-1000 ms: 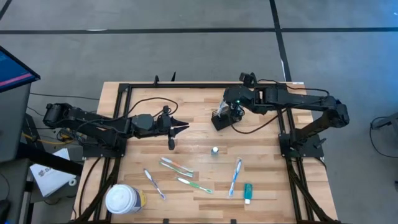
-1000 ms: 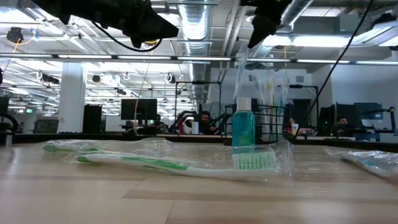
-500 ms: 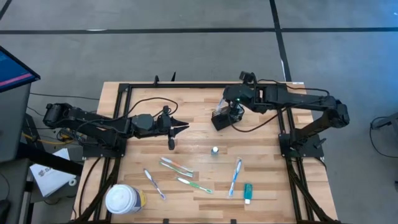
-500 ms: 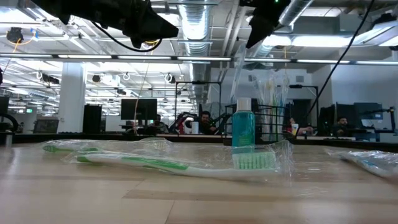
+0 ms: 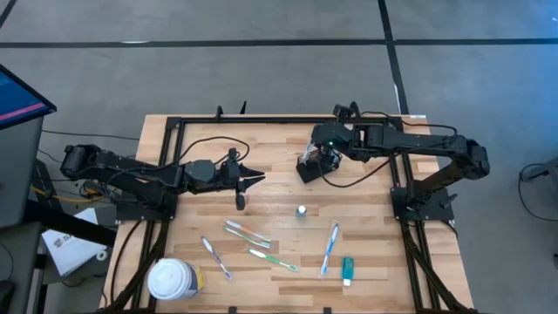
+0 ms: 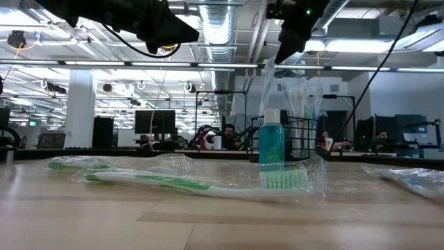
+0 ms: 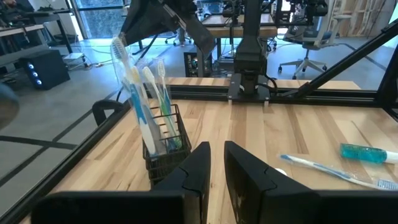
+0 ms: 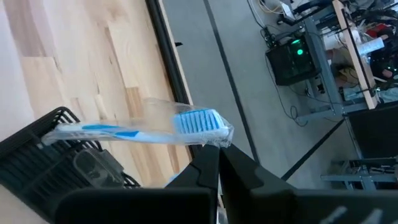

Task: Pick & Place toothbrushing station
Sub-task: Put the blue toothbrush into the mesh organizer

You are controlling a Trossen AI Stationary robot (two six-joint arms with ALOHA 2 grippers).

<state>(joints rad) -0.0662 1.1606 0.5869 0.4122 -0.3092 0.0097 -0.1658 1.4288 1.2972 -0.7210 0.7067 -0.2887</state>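
The toothbrushing station's black wire-mesh caddy [image 5: 308, 168] [image 7: 166, 148] stands on the table's far middle, with several wrapped toothbrushes upright in it. My right gripper [image 5: 325, 155] [image 8: 217, 163] hovers above it, shut on a blue toothbrush in clear wrap [image 8: 134, 132] [image 7: 132, 93]. My left gripper [image 5: 255, 179] [image 7: 216, 167] waits left of the caddy, level and shut on nothing. Green [image 5: 248, 233] [image 5: 272, 259], pink [image 5: 216, 258] and blue [image 5: 330, 247] toothbrushes and a teal tube [image 5: 347, 270] lie flat near the front. My right gripper pinches the clear wrap at the blue toothbrush's bristle end [image 8: 216, 138] between its two fingers. It comes from above, slanting down. The toothbrush hangs tilted below the fingers, and its handle end [image 7: 151, 142] reaches down into the caddy.
A small teal bottle [image 5: 301, 211] [image 6: 271, 144] stands at mid-table. A white-lidded round tub [image 5: 174, 279] sits at the near left corner. A black frame rail [image 5: 261, 119] runs along the far edge behind the caddy.
My right gripper has sunk a little toward the caddy, still shut on the wrapped blue toothbrush.
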